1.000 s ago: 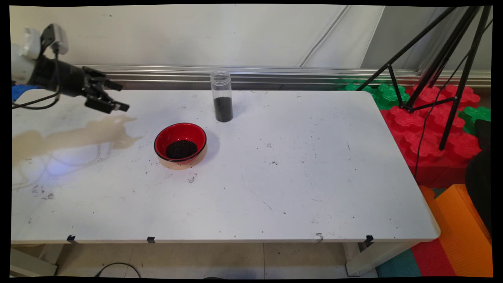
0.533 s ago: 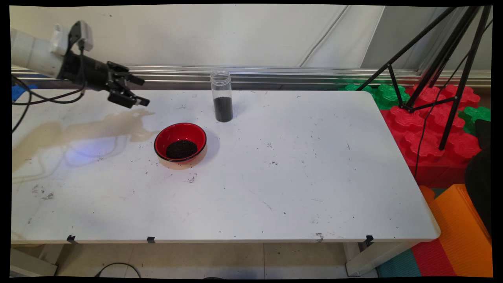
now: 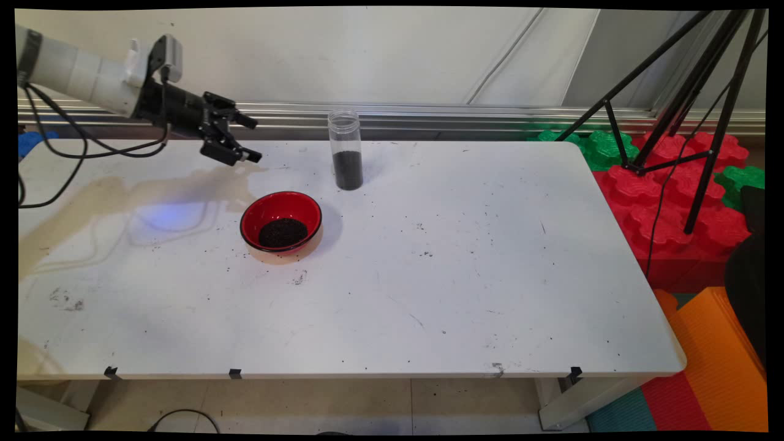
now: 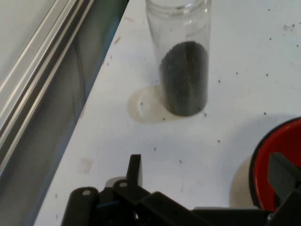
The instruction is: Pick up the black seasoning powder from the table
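A clear plastic jar [image 3: 345, 150] stands upright near the table's far edge, its lower part filled with dark grains, its mouth uncapped. In the hand view the jar [image 4: 184, 70] lies straight ahead. A red bowl [image 3: 281, 220] with a black rim holds a heap of dark grains, in front of and left of the jar. Its rim [image 4: 277, 165] shows at the hand view's right edge. My gripper [image 3: 251, 139] hovers above the table's far left part, open and holding nothing, pointing right toward the jar. It is left of the jar and behind the bowl.
Dark crumbs are scattered over the white table [image 3: 429, 275]. A metal rail [image 3: 459, 113] runs along the wall behind it. A black tripod [image 3: 686, 92] stands on red and green foam blocks [image 3: 667, 184] at the right. Black cables [image 3: 79, 153] hang from the arm.
The arm has swung rightward along the table's far side, carrying the gripper closer to the jar. The jar and bowl have not moved.
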`<action>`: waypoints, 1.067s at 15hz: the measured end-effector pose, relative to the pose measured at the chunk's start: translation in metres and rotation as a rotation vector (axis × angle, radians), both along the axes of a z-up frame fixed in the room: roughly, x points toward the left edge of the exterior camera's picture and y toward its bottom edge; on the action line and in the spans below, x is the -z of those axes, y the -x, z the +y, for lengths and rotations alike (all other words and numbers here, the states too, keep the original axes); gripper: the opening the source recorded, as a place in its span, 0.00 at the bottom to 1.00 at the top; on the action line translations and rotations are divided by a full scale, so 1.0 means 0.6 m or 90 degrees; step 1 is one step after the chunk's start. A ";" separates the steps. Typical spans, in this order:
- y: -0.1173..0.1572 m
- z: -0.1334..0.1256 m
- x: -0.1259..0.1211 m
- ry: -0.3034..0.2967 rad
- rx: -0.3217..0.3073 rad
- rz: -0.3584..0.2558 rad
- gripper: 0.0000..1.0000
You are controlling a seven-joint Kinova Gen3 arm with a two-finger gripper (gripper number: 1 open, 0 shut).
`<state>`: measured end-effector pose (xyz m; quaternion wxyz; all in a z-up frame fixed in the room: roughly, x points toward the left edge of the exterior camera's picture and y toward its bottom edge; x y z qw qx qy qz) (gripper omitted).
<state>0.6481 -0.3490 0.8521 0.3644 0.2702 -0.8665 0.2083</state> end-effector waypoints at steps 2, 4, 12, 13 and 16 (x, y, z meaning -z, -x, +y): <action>0.006 -0.021 0.008 0.009 0.020 0.001 1.00; 0.012 -0.042 0.017 0.016 0.039 0.002 1.00; 0.034 -0.117 0.059 0.032 0.102 0.033 1.00; 0.038 -0.125 0.068 0.031 0.111 0.042 1.00; 0.047 -0.140 0.088 0.031 0.128 0.064 1.00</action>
